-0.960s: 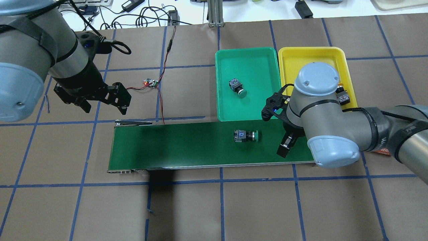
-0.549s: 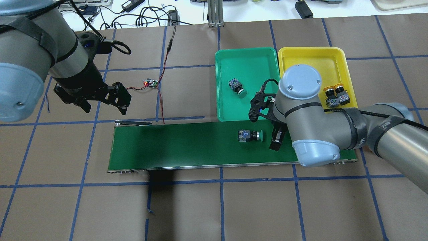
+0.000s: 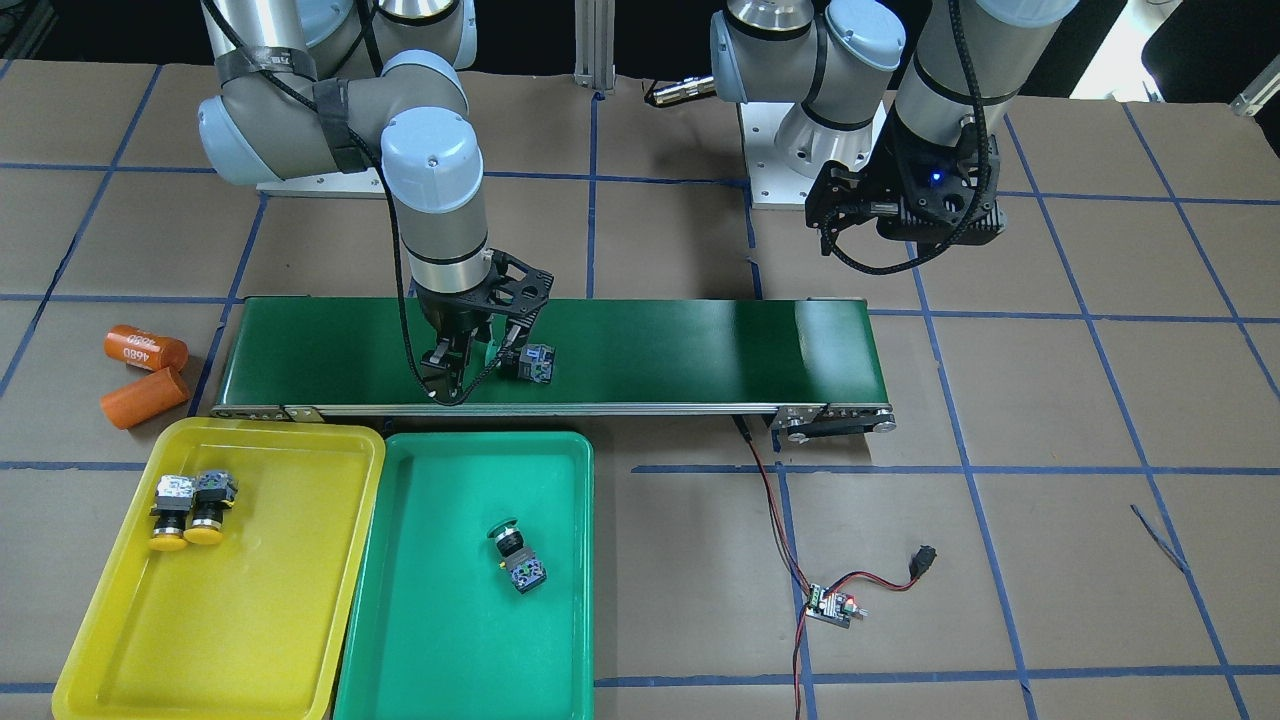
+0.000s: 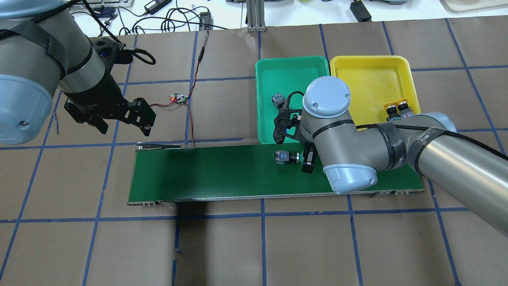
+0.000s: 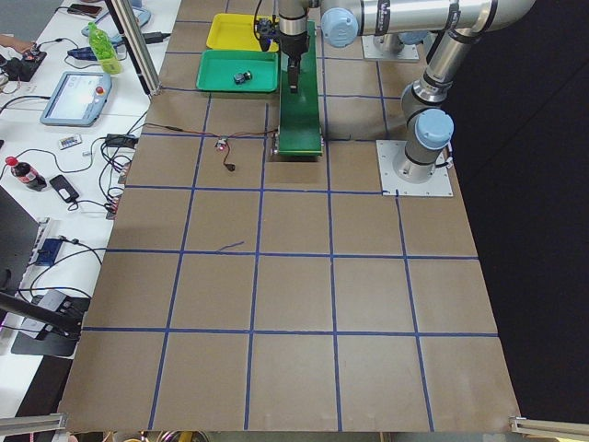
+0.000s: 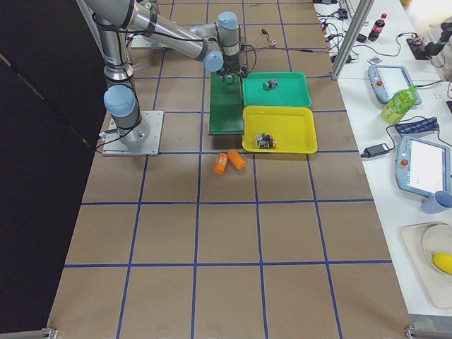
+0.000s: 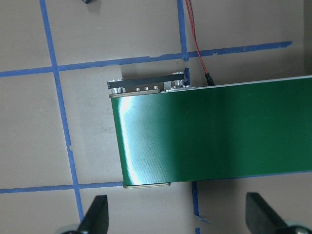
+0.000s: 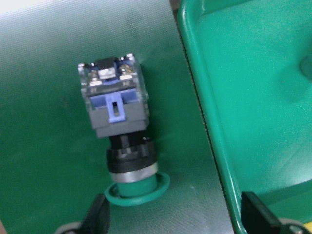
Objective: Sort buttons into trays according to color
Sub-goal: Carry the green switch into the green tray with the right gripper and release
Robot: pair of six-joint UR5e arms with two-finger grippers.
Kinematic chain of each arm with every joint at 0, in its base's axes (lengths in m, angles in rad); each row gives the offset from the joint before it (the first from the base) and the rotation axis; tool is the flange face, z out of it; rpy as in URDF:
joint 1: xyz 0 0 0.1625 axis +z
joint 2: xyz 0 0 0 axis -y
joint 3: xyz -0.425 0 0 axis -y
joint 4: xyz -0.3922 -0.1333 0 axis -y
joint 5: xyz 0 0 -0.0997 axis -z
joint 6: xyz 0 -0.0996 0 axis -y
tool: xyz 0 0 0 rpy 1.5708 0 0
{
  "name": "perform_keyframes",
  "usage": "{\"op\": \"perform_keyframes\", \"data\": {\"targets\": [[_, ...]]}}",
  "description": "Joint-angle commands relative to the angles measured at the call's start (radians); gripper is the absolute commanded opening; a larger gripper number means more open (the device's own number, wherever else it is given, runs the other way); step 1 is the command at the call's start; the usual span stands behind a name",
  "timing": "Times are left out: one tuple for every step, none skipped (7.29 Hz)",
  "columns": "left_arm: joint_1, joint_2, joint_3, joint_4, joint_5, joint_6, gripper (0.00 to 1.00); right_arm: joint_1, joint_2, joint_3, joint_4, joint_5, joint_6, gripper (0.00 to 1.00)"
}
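My left jaws hung released over the left end of the conveyor belt (image 4: 214, 174), nothing between them. A small circuit board (image 4: 178, 98) sat on the desk (image 4: 317, 246) beyond that end. Mid-belt, one green button (image 8: 119, 131) lay on its side. My right jaws were released and low, either side of its cap, with no contact that I could see. The green tray (image 4: 293, 75) rim ran just beside this button, and one of my fingertips (image 8: 256, 217) showed over that rim. A second green button (image 3: 517, 556) lay in the green tray. Two yellow buttons (image 3: 208, 505) sat touching in the yellow tray (image 4: 369, 79), by its outer edge. Orange cylinders (image 3: 145, 372) lay on the desk off the belt's right end.
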Motion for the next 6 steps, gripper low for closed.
{"op": "perform_keyframes", "data": {"targets": [[0.0,0.0,0.0,0.0,0.0,0.0,1.0,0.005,-0.01,0.011,0.015,-0.003,-0.011,0.95],[0.0,0.0,0.0,0.0,0.0,0.0,1.0,0.005,-0.024,0.016,0.02,-0.004,-0.012,0.95],[0.0,0.0,0.0,0.0,0.0,0.0,1.0,0.005,-0.024,0.016,0.024,-0.003,-0.014,0.9],[0.0,0.0,0.0,0.0,0.0,0.0,1.0,0.011,-0.021,0.014,0.024,-0.001,-0.014,0.72],[0.0,0.0,-0.002,0.0,0.0,0.0,1.0,0.029,-0.018,0.014,0.024,-0.004,-0.012,0.54],[0.0,0.0,-0.002,0.0,0.0,0.0,1.0,0.035,-0.021,0.014,0.024,-0.009,-0.012,0.4]]}}
